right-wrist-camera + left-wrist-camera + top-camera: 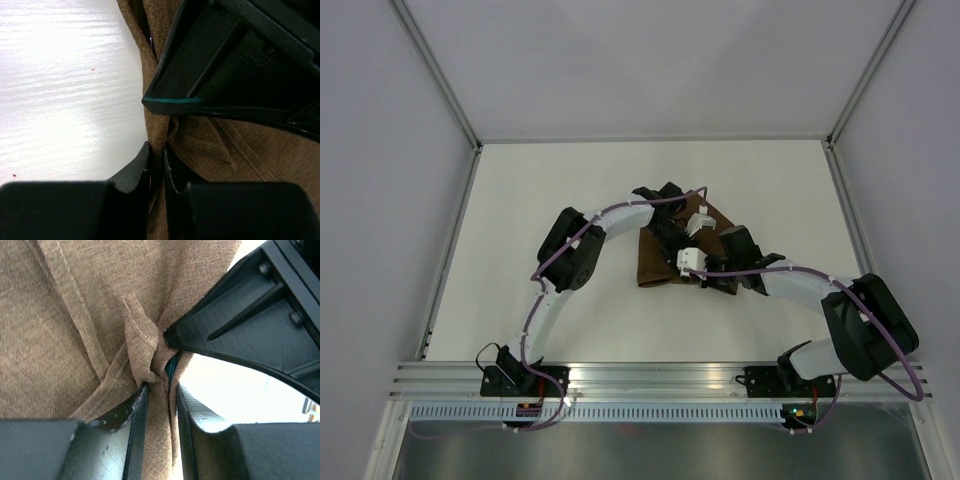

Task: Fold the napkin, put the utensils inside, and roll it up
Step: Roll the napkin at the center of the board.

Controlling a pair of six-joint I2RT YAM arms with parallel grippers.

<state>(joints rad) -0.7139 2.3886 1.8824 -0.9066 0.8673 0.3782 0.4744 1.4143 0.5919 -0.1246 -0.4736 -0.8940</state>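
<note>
I am working over a white table (550,200), and the brown napkin (660,262) is lying near the middle of the overhead view as a folded, bunched bundle, darker along its lower edge. Up close the cloth is showing a matte, coarse weave, with a stitched hem running down from the upper left of the left wrist view and a pinched ridge rising at the centre.

My right gripper (157,160) is sitting at the bottom centre of its own view. Its fingers are drawn almost together, and it is clamping on the napkin's edge where the cloth meets the bare table on the left.

My left gripper (161,395) is at the bottom centre of its view with the jaws standing slightly apart. A gathered fold is filling the gap, and I cannot tell whether it is squeezing that fold. The two grippers are meeting tip to tip over the same bunch.

A thin teal sliver is showing in the folds, just above my left fingertips.
</note>
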